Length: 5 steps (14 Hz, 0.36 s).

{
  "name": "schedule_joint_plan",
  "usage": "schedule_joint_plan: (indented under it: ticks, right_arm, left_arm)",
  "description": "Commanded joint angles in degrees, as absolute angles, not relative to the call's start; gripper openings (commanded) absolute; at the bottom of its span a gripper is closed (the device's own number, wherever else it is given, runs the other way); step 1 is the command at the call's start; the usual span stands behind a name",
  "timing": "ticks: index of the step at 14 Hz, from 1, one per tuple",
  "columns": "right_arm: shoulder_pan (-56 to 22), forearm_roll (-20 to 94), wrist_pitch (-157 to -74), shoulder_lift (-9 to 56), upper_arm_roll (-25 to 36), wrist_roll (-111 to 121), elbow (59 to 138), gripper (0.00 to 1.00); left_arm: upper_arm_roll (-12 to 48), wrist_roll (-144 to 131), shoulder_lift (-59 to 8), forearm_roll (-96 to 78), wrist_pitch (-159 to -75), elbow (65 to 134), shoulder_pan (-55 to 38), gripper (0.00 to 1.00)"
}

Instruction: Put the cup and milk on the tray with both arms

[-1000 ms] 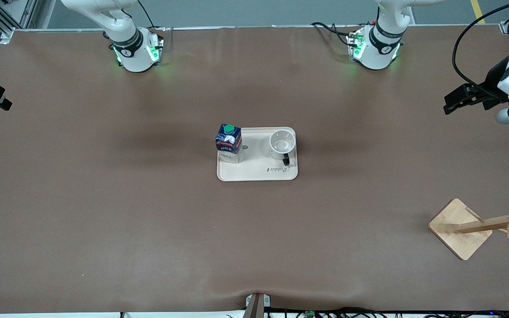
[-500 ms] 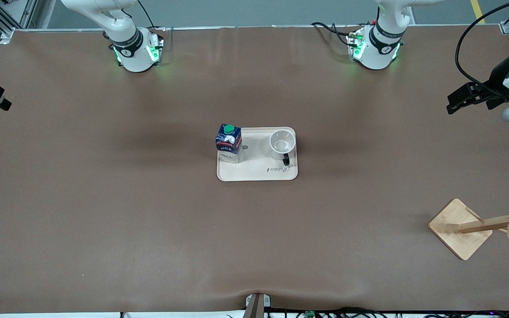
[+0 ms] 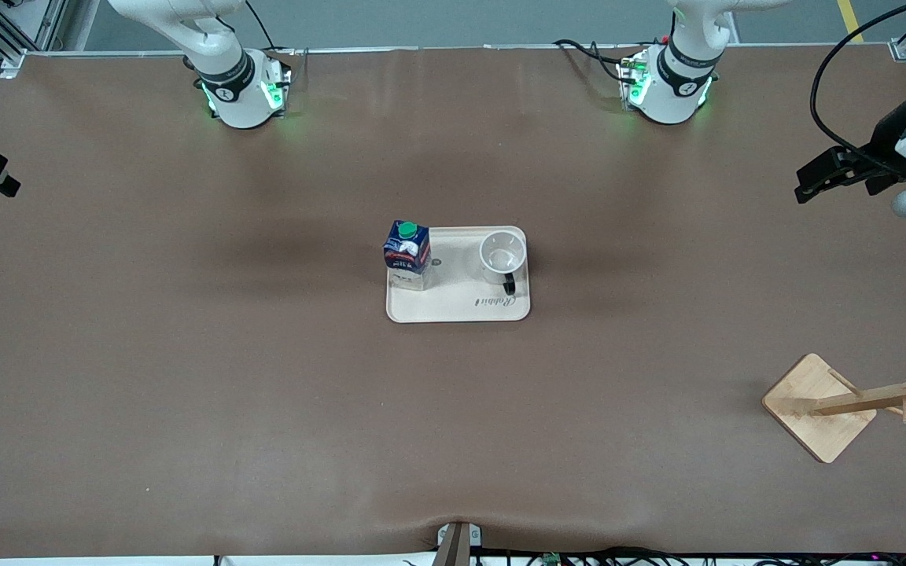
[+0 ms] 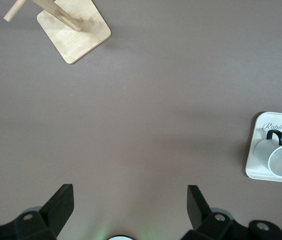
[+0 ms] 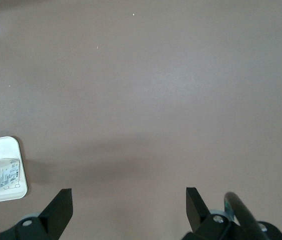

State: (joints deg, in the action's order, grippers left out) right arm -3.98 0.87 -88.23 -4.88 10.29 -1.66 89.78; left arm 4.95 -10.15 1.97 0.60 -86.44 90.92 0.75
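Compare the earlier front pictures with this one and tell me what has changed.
Only the left gripper moved, and barely: it is open and empty over the left arm's end of the table. The dark-blue milk carton and white black-handled cup stayed on the cream tray; the right gripper stayed open.

We find the flat cream rectangular tray (image 3: 458, 308) mid-tabletop (image 3: 185, 354), carrying the small dark-blue milk carton (image 3: 406, 253) toward the right arm's end and the small white mug (image 3: 502, 256) toward the left arm's. The square-based wooden rack (image 3: 819, 407) stands nearer the front camera, well apart.
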Motion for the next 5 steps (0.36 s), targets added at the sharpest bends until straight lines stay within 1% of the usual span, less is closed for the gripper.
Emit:
schedule_joint_plan:
  ticks: [1, 5]
  right_arm:
    - [-3.6, 0.53, -88.07, -5.27, 10.02, -2.46, 89.65, 1.0]
    - [-3.52, 0.62, -88.15, -5.19, 10.02, -2.46, 89.65, 1.0]
  left_arm:
    - [5.27, -9.84, 1.58, 1.76, -86.4, 90.0, 0.79, 1.0]
    - [5.36, -10.02, 1.58, 1.76, -86.31, 90.0, 0.7, 1.0]
